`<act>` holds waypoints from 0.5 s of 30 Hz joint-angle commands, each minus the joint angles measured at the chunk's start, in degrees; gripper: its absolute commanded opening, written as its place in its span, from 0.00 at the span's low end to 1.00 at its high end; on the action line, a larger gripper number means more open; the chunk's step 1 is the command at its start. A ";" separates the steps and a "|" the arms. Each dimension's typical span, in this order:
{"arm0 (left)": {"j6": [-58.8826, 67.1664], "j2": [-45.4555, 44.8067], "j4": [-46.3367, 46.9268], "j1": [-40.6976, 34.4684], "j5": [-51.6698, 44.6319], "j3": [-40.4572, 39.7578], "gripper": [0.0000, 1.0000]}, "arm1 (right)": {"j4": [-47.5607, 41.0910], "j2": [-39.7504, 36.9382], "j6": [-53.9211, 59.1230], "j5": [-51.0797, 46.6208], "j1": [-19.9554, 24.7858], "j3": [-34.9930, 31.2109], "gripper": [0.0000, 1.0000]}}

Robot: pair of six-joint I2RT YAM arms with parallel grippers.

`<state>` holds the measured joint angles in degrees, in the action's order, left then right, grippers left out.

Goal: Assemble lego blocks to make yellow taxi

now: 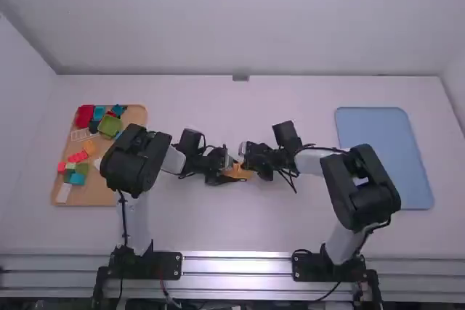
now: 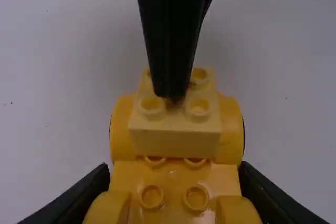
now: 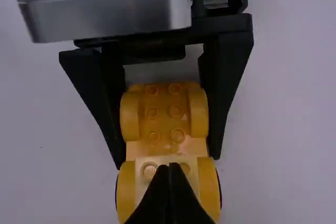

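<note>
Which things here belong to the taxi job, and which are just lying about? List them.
In the job:
- yellow wheeled base
- pale yellow block, on the base
- left pincer, gripping the base
- right pincer, closed, at the block

Seemingly just lying about:
- red block and green block, on the tan tray
- blue tray

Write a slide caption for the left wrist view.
Shut right pincer over a pale yellow block at one end of a yellow base.

The right gripper (image 1: 251,168) has its fingertips together over a pale yellow studded block (image 3: 177,161). Beyond it, the left gripper (image 1: 235,172) straddles the orange-yellow wheeled base (image 3: 164,109).
</note>
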<state>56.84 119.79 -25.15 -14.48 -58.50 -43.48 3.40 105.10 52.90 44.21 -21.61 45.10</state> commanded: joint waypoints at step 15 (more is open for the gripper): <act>-1.99 1.51 1.09 -0.11 2.08 0.98 0.35 | -0.70 2.12 -2.80 -7.96 -3.80 -0.07 0.00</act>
<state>56.60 119.79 -25.19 -14.48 -58.63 -43.48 4.45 105.14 50.76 40.64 -24.64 45.65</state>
